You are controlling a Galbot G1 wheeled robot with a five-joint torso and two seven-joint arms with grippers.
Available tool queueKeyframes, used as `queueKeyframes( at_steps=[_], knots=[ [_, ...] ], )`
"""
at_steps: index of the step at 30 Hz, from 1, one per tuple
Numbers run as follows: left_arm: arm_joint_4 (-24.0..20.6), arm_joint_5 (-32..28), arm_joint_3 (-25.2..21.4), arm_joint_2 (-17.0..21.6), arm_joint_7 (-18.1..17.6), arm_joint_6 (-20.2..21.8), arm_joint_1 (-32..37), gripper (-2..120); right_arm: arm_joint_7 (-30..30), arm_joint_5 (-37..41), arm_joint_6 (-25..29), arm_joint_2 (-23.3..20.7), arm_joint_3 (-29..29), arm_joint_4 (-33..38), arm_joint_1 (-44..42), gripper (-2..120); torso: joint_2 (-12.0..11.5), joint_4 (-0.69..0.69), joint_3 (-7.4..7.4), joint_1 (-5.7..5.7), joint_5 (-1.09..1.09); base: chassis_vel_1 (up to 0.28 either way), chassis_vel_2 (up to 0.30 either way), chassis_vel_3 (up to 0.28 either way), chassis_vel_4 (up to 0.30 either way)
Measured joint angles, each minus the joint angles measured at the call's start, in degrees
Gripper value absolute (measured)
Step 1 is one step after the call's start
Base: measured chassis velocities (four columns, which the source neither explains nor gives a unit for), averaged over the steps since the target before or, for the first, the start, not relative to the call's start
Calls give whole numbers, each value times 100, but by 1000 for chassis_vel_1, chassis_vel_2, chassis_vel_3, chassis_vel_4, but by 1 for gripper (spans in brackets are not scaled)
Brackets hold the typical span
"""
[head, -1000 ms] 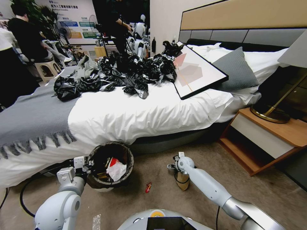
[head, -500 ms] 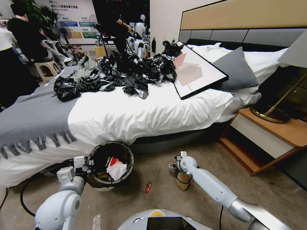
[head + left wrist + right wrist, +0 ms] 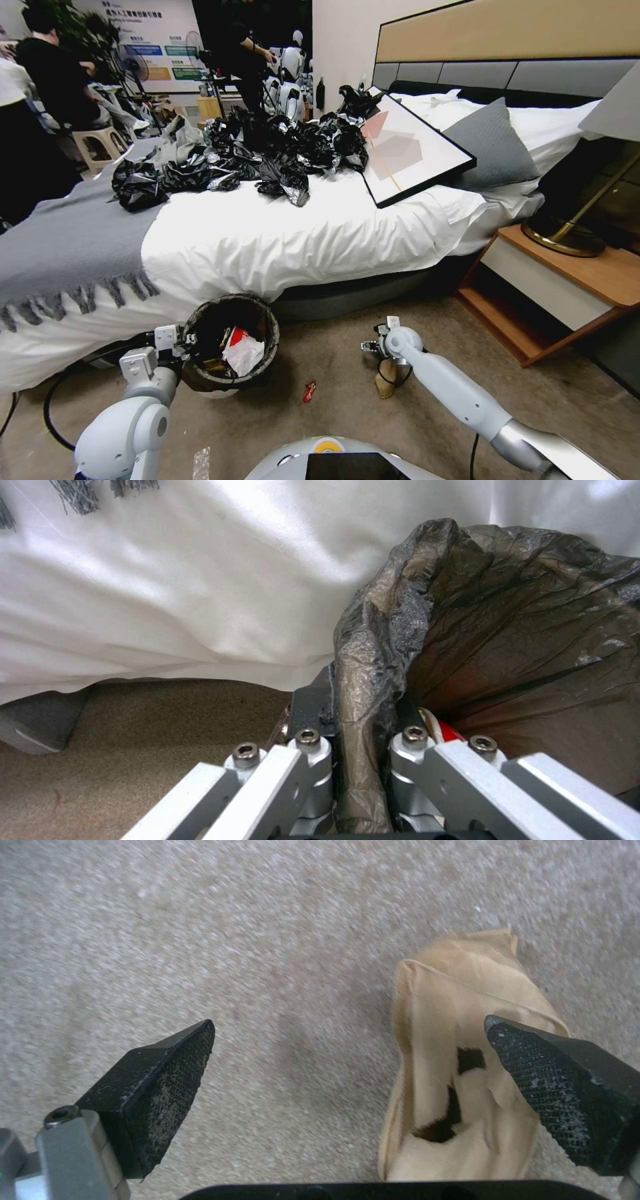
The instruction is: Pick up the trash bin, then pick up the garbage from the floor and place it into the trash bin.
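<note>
The trash bin [image 3: 230,343], lined with a dark bag, sits on the carpet beside the bed, with a white tissue [image 3: 243,353] and a red wrapper inside. My left gripper [image 3: 181,343] is shut on its near-left rim. In the left wrist view, the gripper [image 3: 360,730] clamps the bag-covered rim of the bin [image 3: 520,630]. My right gripper [image 3: 381,350] hovers low over a piece of garbage, a brown cardboard piece [image 3: 385,388]. In the right wrist view that gripper [image 3: 348,1022] is open, and the cardboard [image 3: 433,1040] lies near one fingertip. A small red wrapper [image 3: 309,391] lies on the floor between the bin and the cardboard.
The bed [image 3: 300,247] stands behind the bin and carries shiny black plastic sheeting [image 3: 253,157] and a framed picture [image 3: 407,150]. A wooden nightstand [image 3: 567,293] stands to the right. A black cable [image 3: 50,407] loops on the floor at left. A clear scrap [image 3: 200,463] lies near my base.
My right gripper has shifted a little to the right and nearer, still above the cardboard. The left gripper and the bin have not moved.
</note>
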Motion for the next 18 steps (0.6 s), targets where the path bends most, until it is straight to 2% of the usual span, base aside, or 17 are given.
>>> queueKeyframes(
  at_steps=[9,18],
  knots=[
    [8,33,14,-2,5,0,-6,4,128,192,0,-139,-7,443,-57,100,0,1,0,0,0,0,0,0,0],
    [9,46,32,-11,6,0,9,4,111,155,0,-157,43,402,-95,100,0,0,0,0,-1,0,0,0,0]
  ],
)
